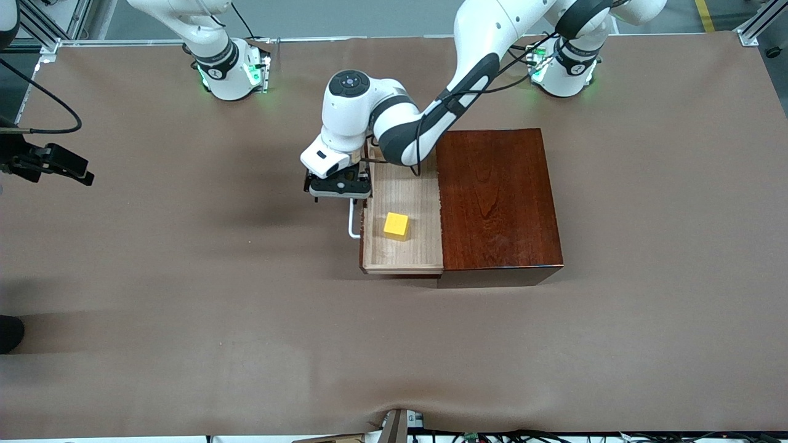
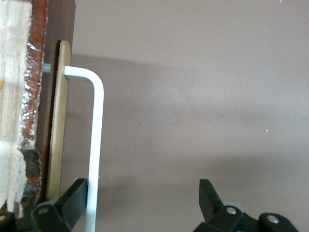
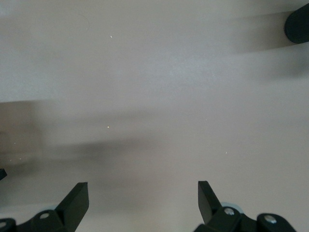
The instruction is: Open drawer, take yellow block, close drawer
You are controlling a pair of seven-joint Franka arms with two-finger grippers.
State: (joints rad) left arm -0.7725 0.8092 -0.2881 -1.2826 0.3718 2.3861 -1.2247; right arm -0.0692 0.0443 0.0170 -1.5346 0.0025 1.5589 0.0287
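Observation:
The drawer (image 1: 415,197) stands pulled out of the reddish-brown box (image 1: 498,197) toward the right arm's end of the table. The yellow block (image 1: 396,224) sits in the pale tray. My left gripper (image 1: 340,192) is over the white handle (image 1: 353,221), in front of the drawer. In the left wrist view the left gripper (image 2: 143,186) is open, and the handle (image 2: 96,140) runs between the jaws, close against one finger (image 2: 72,193). My right gripper (image 3: 143,186) is open and empty over bare table.
The brown table cover (image 1: 246,307) spreads wide around the box. A dark device (image 1: 52,163) with a cable hangs at the right arm's end of the table. A dark round thing (image 3: 297,24) shows at the edge of the right wrist view.

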